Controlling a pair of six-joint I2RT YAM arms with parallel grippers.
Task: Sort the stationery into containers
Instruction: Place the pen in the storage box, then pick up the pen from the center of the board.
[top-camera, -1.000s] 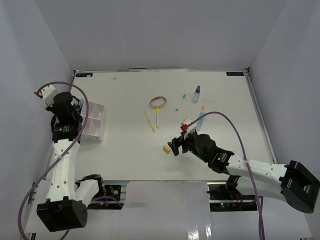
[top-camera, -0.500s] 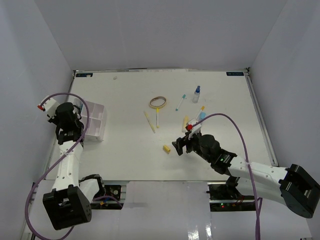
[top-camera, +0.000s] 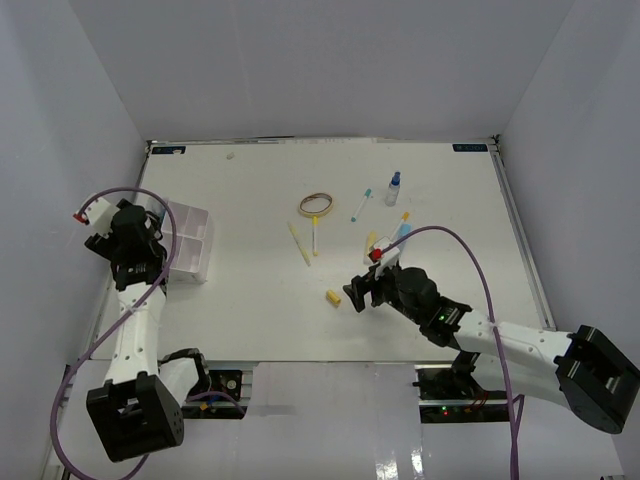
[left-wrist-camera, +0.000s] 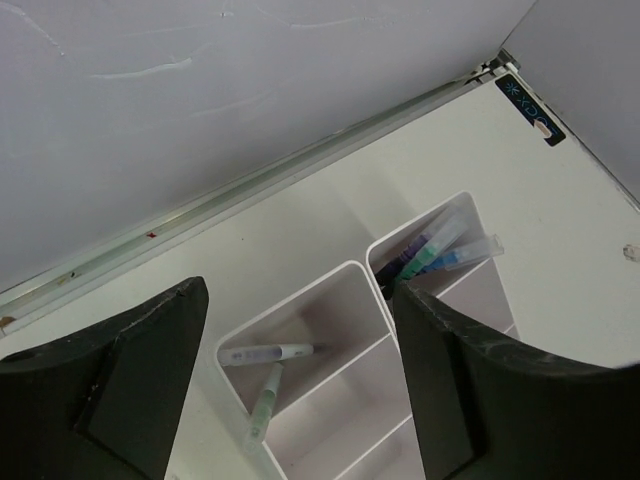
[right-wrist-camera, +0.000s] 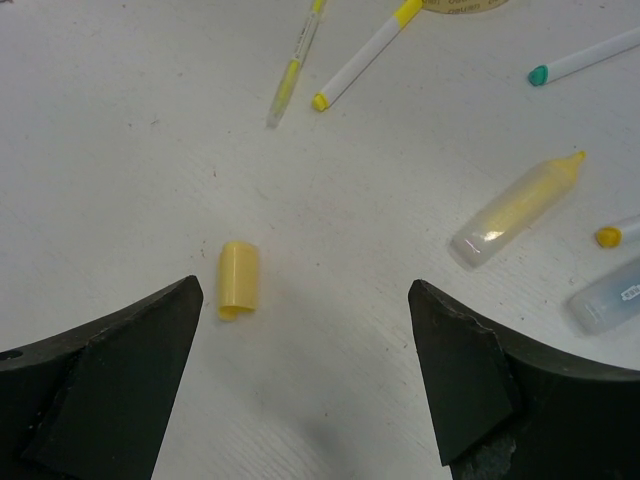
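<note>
White bench (top-camera: 260, 190) carried the divided tray (top-camera: 190, 245) near its left edge, within reach of the left arm. Left gripper (left-wrist-camera: 300, 390) hung over the tray, fingers wide, nothing between them, placed for dropping things in. Pens (left-wrist-camera: 268, 353) lay in the compartments below. Right gripper (right-wrist-camera: 305, 380), fingers also spread and empty, hovered over the yellow eraser piece (right-wrist-camera: 239, 278), loose mid-bench and off-centre between them. It was nearly still.

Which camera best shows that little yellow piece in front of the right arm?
The right wrist view: the yellow piece lies large and unobstructed. The top view shows it only as a small speck; the left wrist view misses it.
</note>
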